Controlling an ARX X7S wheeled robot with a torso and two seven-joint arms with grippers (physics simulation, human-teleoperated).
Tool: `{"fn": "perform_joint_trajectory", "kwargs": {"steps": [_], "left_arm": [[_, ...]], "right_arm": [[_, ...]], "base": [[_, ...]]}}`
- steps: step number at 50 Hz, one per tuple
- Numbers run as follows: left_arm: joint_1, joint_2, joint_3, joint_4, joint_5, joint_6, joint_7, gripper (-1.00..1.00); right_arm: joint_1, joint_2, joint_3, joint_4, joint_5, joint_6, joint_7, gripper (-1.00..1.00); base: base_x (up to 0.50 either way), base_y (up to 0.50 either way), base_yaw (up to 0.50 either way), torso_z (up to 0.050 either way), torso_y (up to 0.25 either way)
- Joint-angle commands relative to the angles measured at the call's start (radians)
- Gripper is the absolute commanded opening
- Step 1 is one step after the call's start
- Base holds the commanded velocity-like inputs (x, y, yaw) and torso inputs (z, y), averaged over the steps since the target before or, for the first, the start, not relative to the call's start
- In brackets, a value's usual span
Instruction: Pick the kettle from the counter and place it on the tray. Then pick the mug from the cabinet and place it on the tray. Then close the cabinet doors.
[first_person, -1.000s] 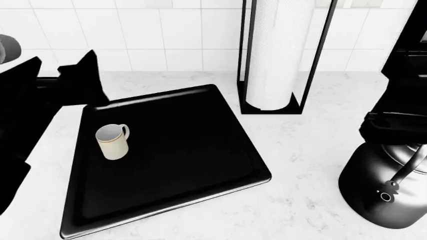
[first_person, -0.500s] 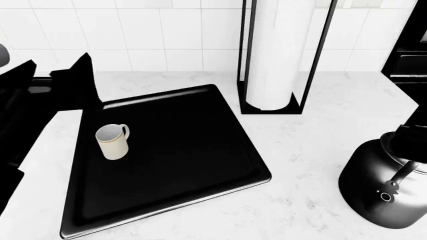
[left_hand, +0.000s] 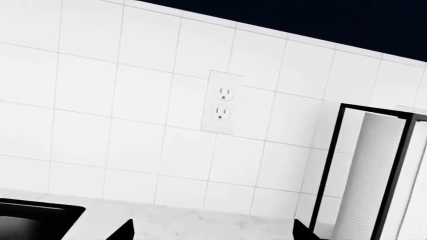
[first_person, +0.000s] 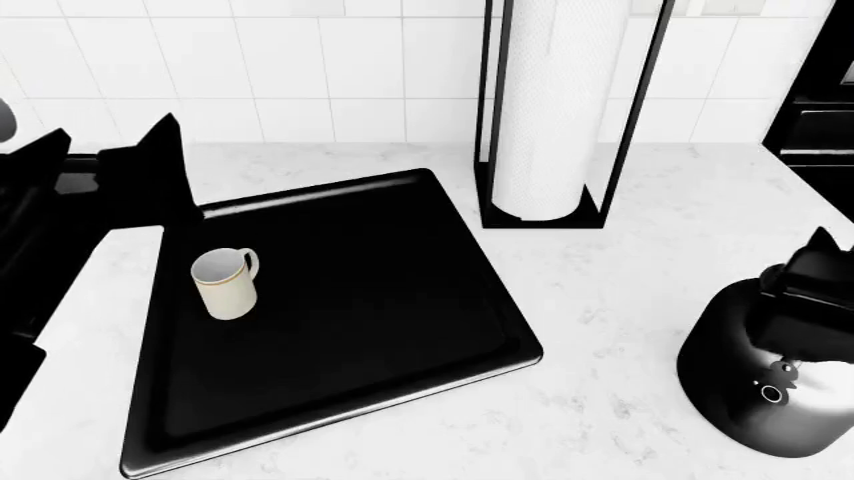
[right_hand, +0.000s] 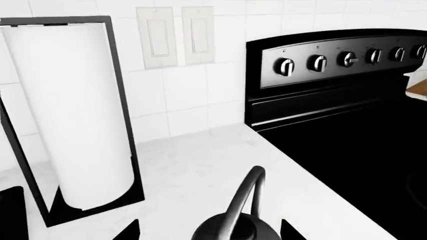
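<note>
White marble counter (first_person: 627, 300) is running along a tiled wall. Right gripper (first_person: 807, 275) is hovering directly over the kettle (first_person: 747, 385), fingertips spread wide on either side of its arched handle (right_hand: 243, 197), not gripping. Left gripper (first_person: 100, 160) is hanging at the tray's (first_person: 387, 330) far left corner, jaws apart, holding nothing. Mug (first_person: 224, 283) is standing upright on the tray. Paper towel holder (first_person: 554, 110) is sitting behind, open counter lying between tray and kettle. No readable writing.
</note>
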Motion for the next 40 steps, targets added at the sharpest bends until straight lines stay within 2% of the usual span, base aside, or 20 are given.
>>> {"fn": "perform_joint_trajectory", "kwargs": {"steps": [1, 11, 18, 28, 40], "left_arm": [[0.018, -0.002, 0.000, -0.003, 0.015, 0.013, 0.015, 1.00], [0.035, -0.005, -0.004, -0.006, 0.029, 0.024, 0.028, 1.00], [0.043, -0.006, -0.003, -0.006, 0.035, 0.030, 0.033, 1.00], [0.049, -0.005, 0.003, -0.010, 0.046, 0.039, 0.041, 1.00], [0.052, -0.009, 0.004, -0.020, 0.051, 0.046, 0.047, 1.00]], "right_arm": [[-0.313, -0.032, 0.145, 0.000, -0.116, -0.035, 0.000, 1.00], [-0.070, -0.002, -0.275, 0.000, -0.216, -0.161, 0.000, 1.00], [0.109, 0.015, -0.502, 0.001, -0.239, -0.208, 0.000, 1.00], [0.489, -0.046, -0.893, 0.070, -0.233, -0.227, 0.000, 1.00], [0.899, -0.110, -1.420, 0.118, -0.262, -0.362, 0.000, 1.00]], "base": [[0.00, 0.00, 0.00, 0.000, 0.000], [0.00, 0.00, 0.00, 0.000, 0.000], [0.00, 0.00, 0.00, 0.000, 0.000], [0.00, 0.00, 0.00, 0.000, 0.000], [0.00, 0.00, 0.00, 0.000, 0.000]]}}
